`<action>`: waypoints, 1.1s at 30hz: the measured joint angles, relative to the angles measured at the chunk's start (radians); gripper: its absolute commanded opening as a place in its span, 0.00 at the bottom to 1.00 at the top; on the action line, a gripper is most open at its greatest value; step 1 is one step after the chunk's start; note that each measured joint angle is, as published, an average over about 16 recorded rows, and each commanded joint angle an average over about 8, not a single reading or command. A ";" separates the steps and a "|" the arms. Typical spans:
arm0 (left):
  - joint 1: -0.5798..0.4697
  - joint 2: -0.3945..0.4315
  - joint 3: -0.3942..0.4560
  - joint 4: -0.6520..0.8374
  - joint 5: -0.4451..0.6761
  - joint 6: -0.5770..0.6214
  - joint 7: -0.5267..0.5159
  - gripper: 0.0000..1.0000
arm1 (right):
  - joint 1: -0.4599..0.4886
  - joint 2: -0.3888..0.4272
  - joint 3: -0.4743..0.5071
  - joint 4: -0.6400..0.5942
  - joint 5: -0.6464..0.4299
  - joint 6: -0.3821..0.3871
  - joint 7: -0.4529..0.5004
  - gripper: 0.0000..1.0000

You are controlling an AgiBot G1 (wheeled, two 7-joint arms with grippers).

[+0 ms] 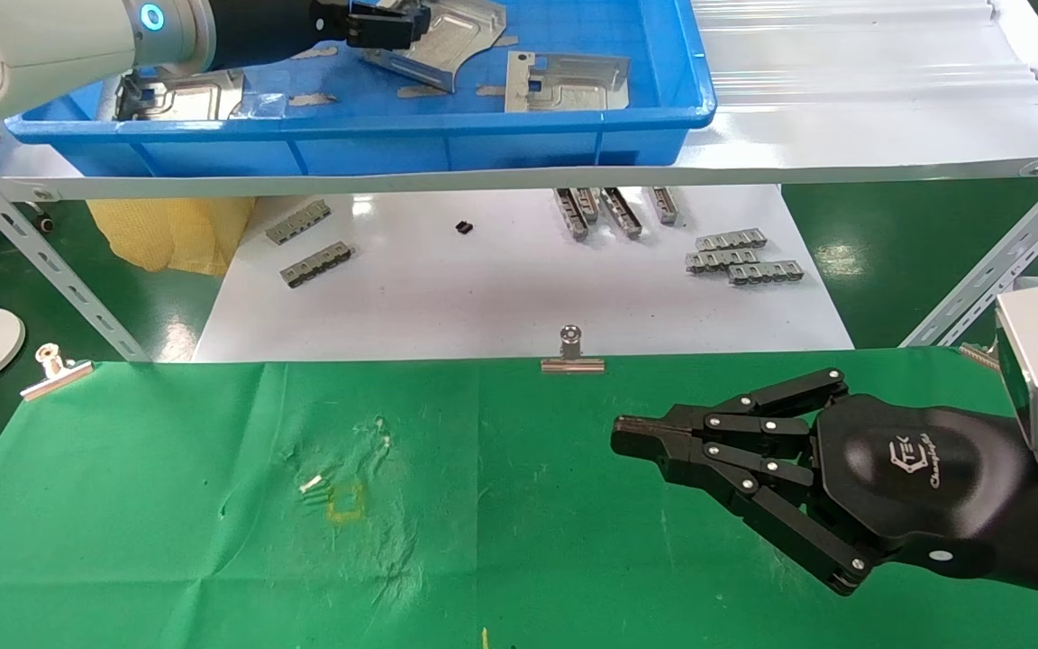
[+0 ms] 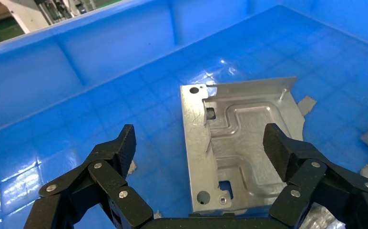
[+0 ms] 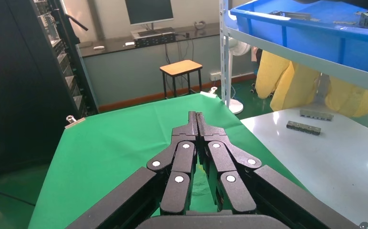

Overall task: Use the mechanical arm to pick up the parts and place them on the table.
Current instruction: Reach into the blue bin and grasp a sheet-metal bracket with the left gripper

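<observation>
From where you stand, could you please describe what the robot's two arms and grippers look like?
Both grippers are black, with jointed link fingers pinned by silver rivets. The right gripper has a smooth hexagonal body with a white TEK logo and a silver-grey boxy wrist. The left gripper has ribbed jaws; its arm is white and black, with a glowing blue ring.

Right pincer (image 1: 632, 440) black with jointed link fingers and silver rivets, glossy hexagonal body bearing a white TEK logo (script lettering beneath), boxy silver-grey wrist, left pincer (image 2: 201, 148) black with ribbed pads, white arm, glowing blue ring
</observation>
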 measured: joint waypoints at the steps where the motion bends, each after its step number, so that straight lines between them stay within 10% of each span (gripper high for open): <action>1: 0.000 0.001 0.002 0.001 0.001 -0.002 -0.007 0.00 | 0.000 0.000 0.000 0.000 0.000 0.000 0.000 0.00; 4: 0.001 0.004 0.009 -0.002 0.005 -0.008 -0.028 0.00 | 0.000 0.000 0.000 0.000 0.000 0.000 0.000 0.06; 13: 0.013 0.006 0.036 -0.030 0.018 -0.028 -0.074 0.00 | 0.000 0.000 0.000 0.000 0.000 0.000 0.000 1.00; 33: 0.040 0.003 0.083 -0.070 0.001 -0.088 -0.121 0.00 | 0.000 0.000 0.000 0.000 0.000 0.000 0.000 1.00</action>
